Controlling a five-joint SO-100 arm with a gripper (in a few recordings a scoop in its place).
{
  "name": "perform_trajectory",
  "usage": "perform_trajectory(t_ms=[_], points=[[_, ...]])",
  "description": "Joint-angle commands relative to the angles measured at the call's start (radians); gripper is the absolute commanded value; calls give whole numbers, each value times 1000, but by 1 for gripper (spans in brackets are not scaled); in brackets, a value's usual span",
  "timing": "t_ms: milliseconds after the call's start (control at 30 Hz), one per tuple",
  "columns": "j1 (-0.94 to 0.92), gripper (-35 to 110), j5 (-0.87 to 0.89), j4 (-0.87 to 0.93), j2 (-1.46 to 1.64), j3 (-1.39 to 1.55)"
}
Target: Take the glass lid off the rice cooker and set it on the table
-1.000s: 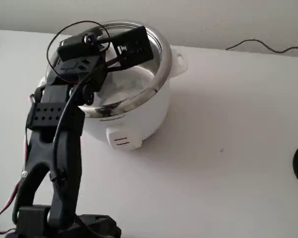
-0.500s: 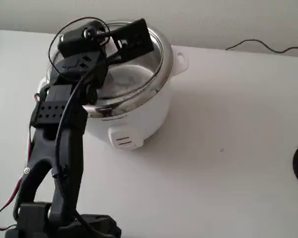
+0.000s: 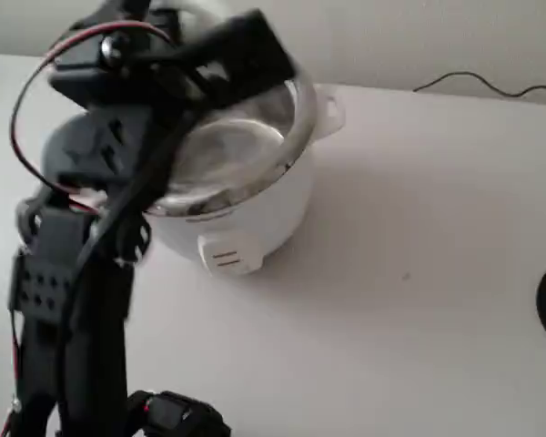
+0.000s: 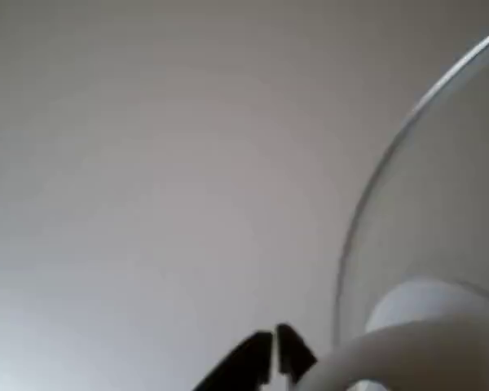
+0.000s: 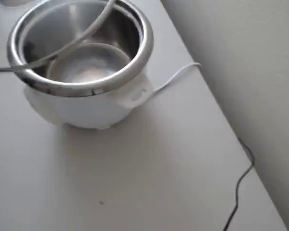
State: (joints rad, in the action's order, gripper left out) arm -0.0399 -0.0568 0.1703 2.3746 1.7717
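Tool (image 4: 270, 358) closed on glass lid (image 4: 424, 244)

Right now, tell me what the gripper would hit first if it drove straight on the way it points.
Apart from the glass lid it grips, the gripper faces a plain pale surface, probably the wall; the way there looks free, depth unclear.
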Motion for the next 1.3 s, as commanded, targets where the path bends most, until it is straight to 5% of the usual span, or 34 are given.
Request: perform_trajectory(t_ms=[0,433,1100,1267], points=[[-261,0,-12,-109,77,44],[-523,0,-11,-313,-196,239],[-298,1,-11,-485,-449,548],[-279,19,-31,-423,-535,548]])
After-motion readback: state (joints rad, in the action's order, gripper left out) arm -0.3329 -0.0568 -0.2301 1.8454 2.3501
